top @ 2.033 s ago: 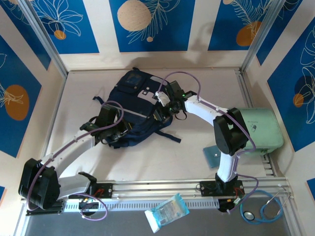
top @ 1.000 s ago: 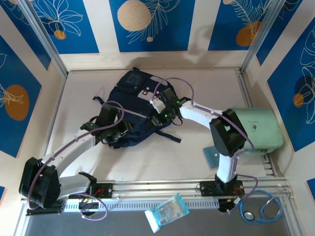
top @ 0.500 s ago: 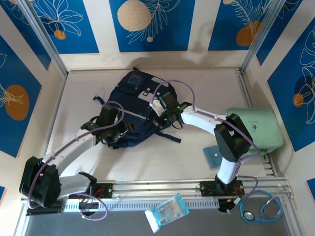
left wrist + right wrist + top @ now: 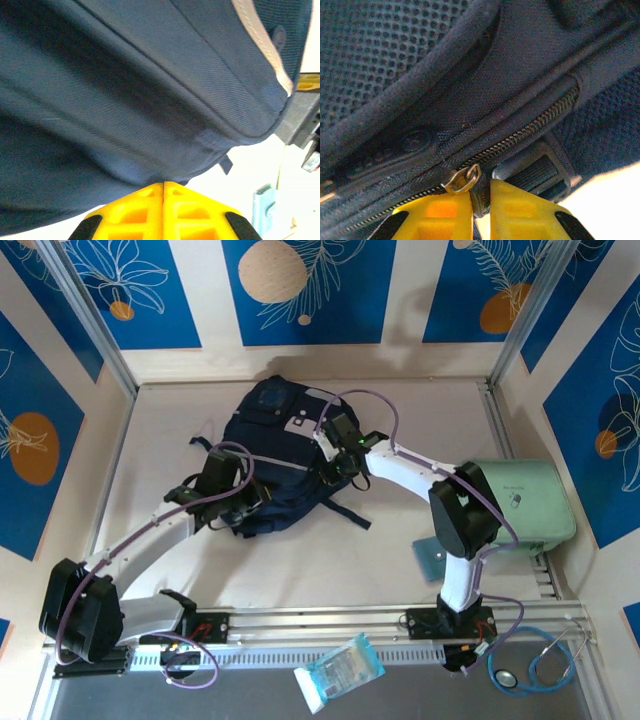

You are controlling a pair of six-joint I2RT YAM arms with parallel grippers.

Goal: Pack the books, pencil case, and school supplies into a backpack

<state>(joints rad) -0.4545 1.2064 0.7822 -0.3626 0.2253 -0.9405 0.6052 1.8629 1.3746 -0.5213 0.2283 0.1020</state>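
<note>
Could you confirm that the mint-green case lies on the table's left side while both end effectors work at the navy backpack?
Not quite: the top external view shows the mint-green case on the right side of the table, beside the right arm. The left end effector and right end effector are indeed both at the navy backpack.
</note>
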